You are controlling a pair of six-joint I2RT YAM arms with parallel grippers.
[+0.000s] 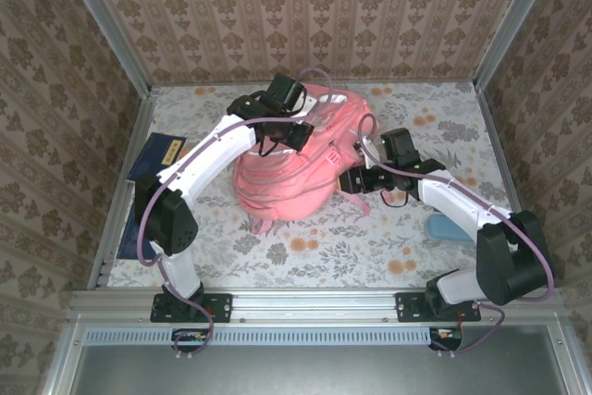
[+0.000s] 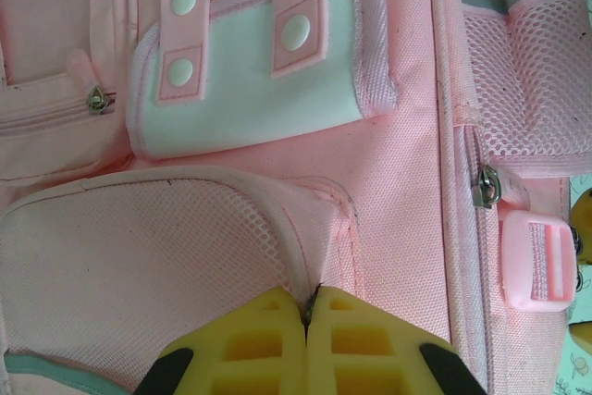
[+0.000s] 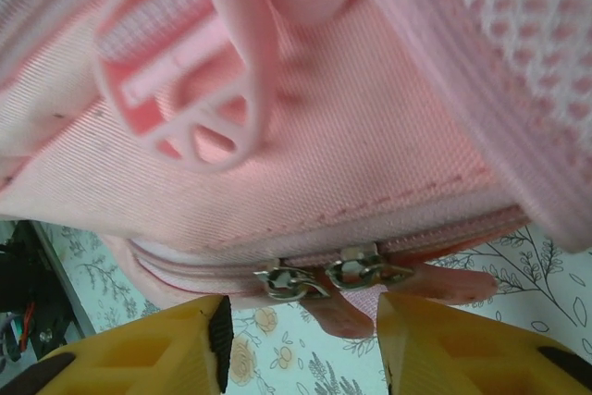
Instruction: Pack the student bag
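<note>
Bolted at the near edge of the table (image 1: pixel 305 261), both arms reach inward. Just past the right arm's base, toward the near-right corner, lies a small teal case (image 1: pixel 450 227). Dark blue books (image 1: pixel 154 156) lie along the left edge. Further in, from the middle of the table toward the far edge, sits the student bag (image 1: pixel 282 187), pink, with its front pockets facing up.

The right claw (image 3: pixel 301 316) hovers at the bag's right side, half open and holding nothing. Its fingers stand either side of two metal zip pulls (image 3: pixel 333 275) that touch each other on a zip that looks closed. The left claw (image 2: pixel 308 310), further back on top of the bag, is fully closed, its tips pressed at the bound edge of a mesh pocket (image 2: pixel 139 256). Whether it pinches any cloth I cannot tell.

Trouble would likely start at the zip. Because the pulls touch, the right claw may close on both, and then neither slider runs. It may also catch only slick metal or a soft pink tab and slip off. If the left claw has little or no cloth, the bag may slide along with the pull instead of opening.
</note>
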